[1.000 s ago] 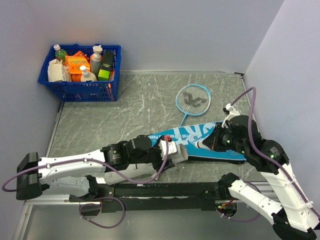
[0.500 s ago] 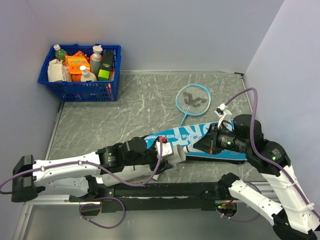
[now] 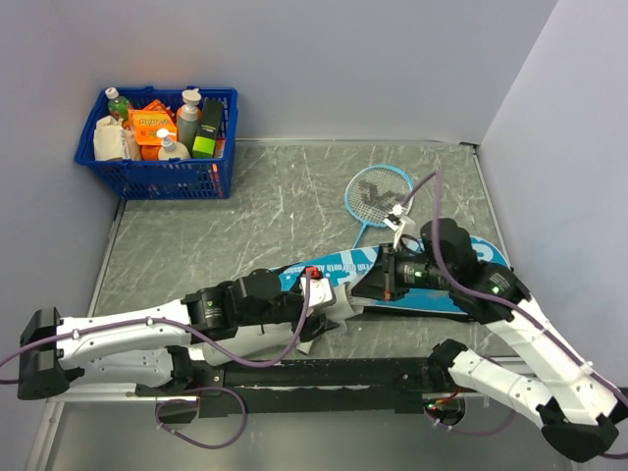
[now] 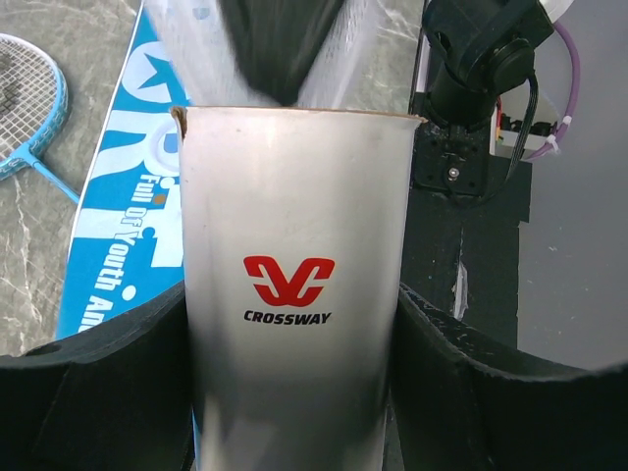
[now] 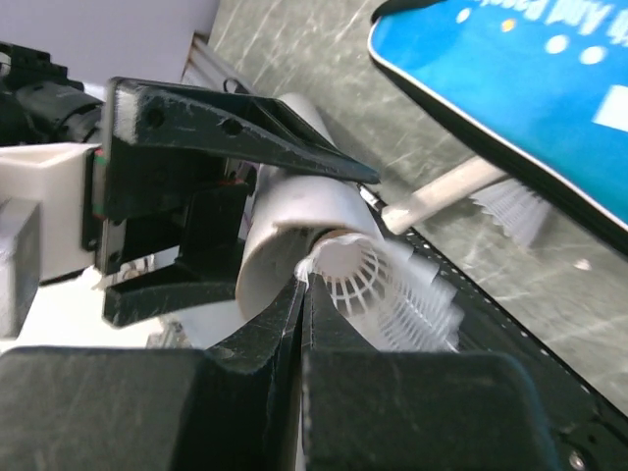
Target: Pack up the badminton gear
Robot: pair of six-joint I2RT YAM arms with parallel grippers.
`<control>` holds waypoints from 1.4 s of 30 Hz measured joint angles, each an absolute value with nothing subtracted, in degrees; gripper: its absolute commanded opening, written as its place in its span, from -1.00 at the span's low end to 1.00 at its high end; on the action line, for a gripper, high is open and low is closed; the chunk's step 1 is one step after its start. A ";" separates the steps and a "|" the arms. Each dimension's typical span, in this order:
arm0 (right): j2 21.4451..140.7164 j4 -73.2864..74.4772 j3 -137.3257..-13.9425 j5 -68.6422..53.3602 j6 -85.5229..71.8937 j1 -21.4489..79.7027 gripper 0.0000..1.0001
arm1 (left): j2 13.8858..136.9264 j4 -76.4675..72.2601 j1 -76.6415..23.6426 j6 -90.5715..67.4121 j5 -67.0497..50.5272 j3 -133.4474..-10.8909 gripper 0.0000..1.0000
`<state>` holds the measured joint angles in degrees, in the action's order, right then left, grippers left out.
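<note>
My left gripper [image 4: 294,402] [image 3: 332,300] is shut on the long white tube [image 4: 294,294] [image 3: 328,306], which carries a red logo; its open mouth points toward the right arm. My right gripper [image 5: 306,283] [image 3: 365,285] is shut on a white shuttlecock [image 5: 378,285] by its rim, right at the tube's mouth [image 5: 294,211]. The teal cover [image 3: 334,265] [image 5: 510,88] [image 4: 128,196] lies flat under and behind both grippers. A second shuttlecock [image 5: 512,208] and a white handle [image 5: 442,194] stick out from under its edge. Behind the cover rests the light-blue racket [image 3: 379,192] [image 4: 25,98].
A blue plastic basket [image 3: 157,179] of bottles and boxes stands in the back left corner. Walls close off the back and right side of the grey table [image 3: 245,226]. A black rail [image 3: 324,373] runs along the near edge between the arm bases.
My right gripper has carried the shuttlecock left, from over the cover's right part up to the tube's mouth. My left arm and the tube shifted slightly left.
</note>
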<state>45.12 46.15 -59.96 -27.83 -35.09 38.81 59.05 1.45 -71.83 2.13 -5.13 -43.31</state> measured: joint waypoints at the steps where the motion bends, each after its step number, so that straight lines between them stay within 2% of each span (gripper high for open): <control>1: 45.67 45.10 -59.48 -28.16 -35.40 39.31 -1.00 | 58.92 1.45 -71.83 2.11 -5.13 -43.29 -0.98; 12: 47.97 31.94 -50.92 -33.45 -41.04 42.44 -1.00 | 55.61 1.02 -71.83 2.26 -5.10 -40.75 -0.98; 21: 51.07 24.58 -49.15 -32.38 -45.21 49.36 -1.00 | 52.97 0.10 -71.83 1.91 -4.36 -39.46 -0.98; 23: 51.31 23.66 -49.15 -31.81 -45.60 50.04 -0.83 | 52.27 0.47 -71.83 1.93 -4.19 -39.35 -0.98; 24: 51.40 23.24 -49.15 -31.42 -45.78 50.37 -0.61 | 51.90 0.47 -71.83 1.93 -4.14 -39.20 -0.98; 27: 51.44 23.07 -49.17 -30.22 -45.71 51.00 -0.22 | 50.78 1.19 -71.83 2.11 -3.92 -38.63 -0.98; 36: 47.88 31.68 -52.73 -23.24 -43.90 51.13 0.39 | 49.76 1.43 -71.85 2.22 -3.66 -37.58 -0.98; 42: 44.47 41.47 -60.80 -16.16 -42.00 51.13 0.48 | 49.58 -2.37 -72.01 1.34 -3.53 -37.50 -0.98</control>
<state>44.47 41.47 -60.80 -16.16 -42.00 51.13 49.58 -2.37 -72.01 1.34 -3.53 -37.50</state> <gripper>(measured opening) 0.724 0.696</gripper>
